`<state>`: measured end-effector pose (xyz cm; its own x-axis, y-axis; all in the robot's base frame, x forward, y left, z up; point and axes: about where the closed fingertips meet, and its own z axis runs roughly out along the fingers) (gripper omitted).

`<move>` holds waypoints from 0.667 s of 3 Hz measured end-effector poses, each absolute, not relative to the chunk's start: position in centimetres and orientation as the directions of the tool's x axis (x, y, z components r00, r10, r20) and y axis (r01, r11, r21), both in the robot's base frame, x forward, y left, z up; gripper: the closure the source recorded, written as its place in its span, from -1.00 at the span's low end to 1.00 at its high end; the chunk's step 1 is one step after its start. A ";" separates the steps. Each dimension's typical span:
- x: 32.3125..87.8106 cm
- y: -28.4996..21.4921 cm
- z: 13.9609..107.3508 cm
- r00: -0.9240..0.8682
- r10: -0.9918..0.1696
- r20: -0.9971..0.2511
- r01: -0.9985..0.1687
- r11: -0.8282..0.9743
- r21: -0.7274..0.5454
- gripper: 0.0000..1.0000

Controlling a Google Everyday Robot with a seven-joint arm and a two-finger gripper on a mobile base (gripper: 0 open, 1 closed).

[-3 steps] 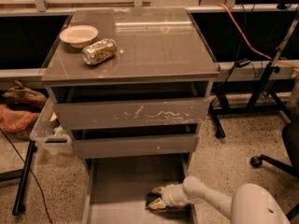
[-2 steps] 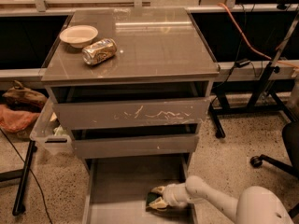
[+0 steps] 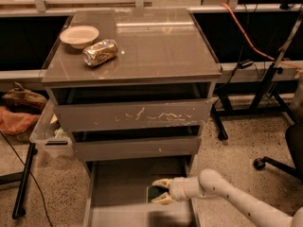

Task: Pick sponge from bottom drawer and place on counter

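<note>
The arm has shifted over the last second: the gripper (image 3: pixel 158 191) sits clearly higher at the bottom drawer (image 3: pixel 116 186) than it did, and the white forearm behind it has moved up and to the right, low right of frame. I read this as a lift, not the final closing-in on the sponge (image 3: pixel 152 192); the sponge has risen with the gripper, off the drawer floor at the lower centre of frame, right of the drawer's middle.

Gripper state: two pale fingers (image 3: pixel 161 182) are closed, one above and one below the dark green face of the sponge, straddling it. The tips already press on it. It is squeezed and raised.

Task status, my judgement: sponge grasped and lifted, placement still entirely ahead.

The counter (image 3: pixel 156 46) in the upper half of frame carries a small pale bowl (image 3: pixel 79 35) at upper left, with a crushed gold can (image 3: pixel 100 52) just beside it. The two upper drawers (image 3: pixel 132 115) overhang the reach, so the lift will need to come out forward before rising further.
</note>
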<state>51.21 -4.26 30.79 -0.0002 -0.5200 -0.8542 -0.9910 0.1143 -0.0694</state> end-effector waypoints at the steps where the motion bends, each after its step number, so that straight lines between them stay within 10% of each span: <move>1: 50.0 -3.6 31.8 0.016 -0.519 -0.855 -0.994 0.087 -0.071 1.00; 2: 50.0 -3.6 32.0 0.017 -0.519 -0.855 -0.994 0.087 -0.072 1.00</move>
